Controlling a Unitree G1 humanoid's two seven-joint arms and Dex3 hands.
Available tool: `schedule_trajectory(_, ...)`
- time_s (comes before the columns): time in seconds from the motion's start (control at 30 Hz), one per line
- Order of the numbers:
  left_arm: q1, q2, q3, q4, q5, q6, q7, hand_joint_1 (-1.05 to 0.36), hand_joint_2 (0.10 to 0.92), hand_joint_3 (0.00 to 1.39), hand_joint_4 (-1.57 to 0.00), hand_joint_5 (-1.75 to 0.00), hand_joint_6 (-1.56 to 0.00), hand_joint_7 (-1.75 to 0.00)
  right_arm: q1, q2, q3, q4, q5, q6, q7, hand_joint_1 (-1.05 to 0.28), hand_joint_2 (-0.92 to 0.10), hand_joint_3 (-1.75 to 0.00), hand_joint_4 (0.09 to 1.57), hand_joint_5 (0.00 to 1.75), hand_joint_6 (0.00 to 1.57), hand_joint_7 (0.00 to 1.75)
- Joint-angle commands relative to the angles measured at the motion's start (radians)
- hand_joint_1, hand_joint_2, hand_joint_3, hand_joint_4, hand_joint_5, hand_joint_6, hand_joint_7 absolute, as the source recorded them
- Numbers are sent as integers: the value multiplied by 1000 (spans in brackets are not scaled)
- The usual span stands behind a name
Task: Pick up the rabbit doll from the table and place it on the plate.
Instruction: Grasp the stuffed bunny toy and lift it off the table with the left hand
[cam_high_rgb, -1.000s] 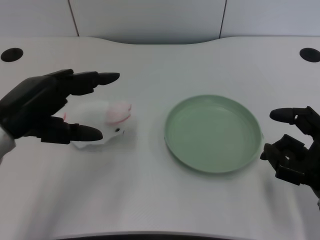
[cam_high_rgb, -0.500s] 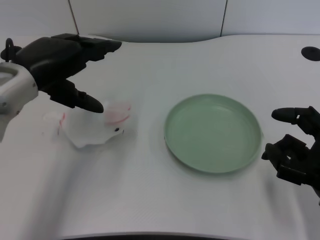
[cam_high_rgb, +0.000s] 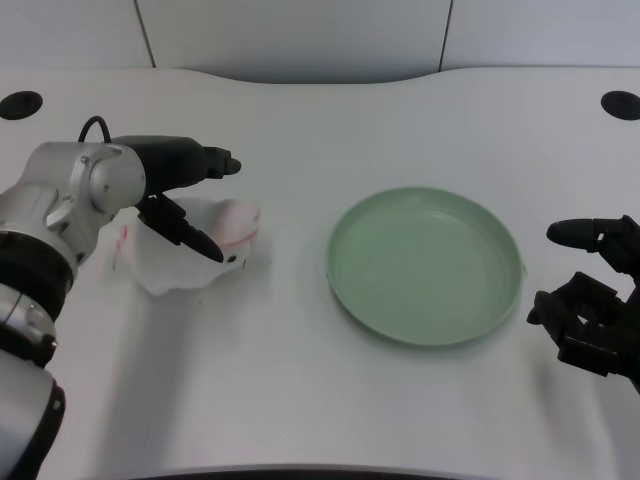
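Note:
The white rabbit doll (cam_high_rgb: 178, 268) with pink ears lies on the table at the left, its head toward the plate. My left hand (cam_high_rgb: 172, 188) is directly over it, palm down, with the silver wrist showing on the left. The long fingers (cam_high_rgb: 205, 163) reach past the doll's far side and the thumb (cam_high_rgb: 192, 234) crosses over its middle, so the doll is not between them; no firm grip shows. Much of the doll's back is hidden under the hand. The round green plate (cam_high_rgb: 430, 341) stands empty to the right of the doll.
My right hand (cam_high_rgb: 592, 312) waits at the right edge, just beyond the plate's rim. Two dark round holes (cam_high_rgb: 20, 104) (cam_high_rgb: 620, 104) sit in the table's far corners. A grey wall runs behind the table's curved back edge.
My left hand has turned and come down from above and behind the doll, so the thumb is now over it and the fingers are beyond its far side. The doll and plate have stayed in place.

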Motion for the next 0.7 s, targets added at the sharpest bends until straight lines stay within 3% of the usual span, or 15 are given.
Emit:
schedule_trajectory(0.03,-23,6,-11,25,2,-7,8,-923,921,99,1,-123,-88,-21,12,-15,-6,-10,0,7,-1,127,-512,-940,748,1417,501,1271)
schedule_trajectory(0.7,-30,5,-19,39,-3,-13,13,-924,921,99,1,-124,-87,-22,12,-15,-6,-10,0,7,-1,127,-516,-934,749,1416,507,1261)
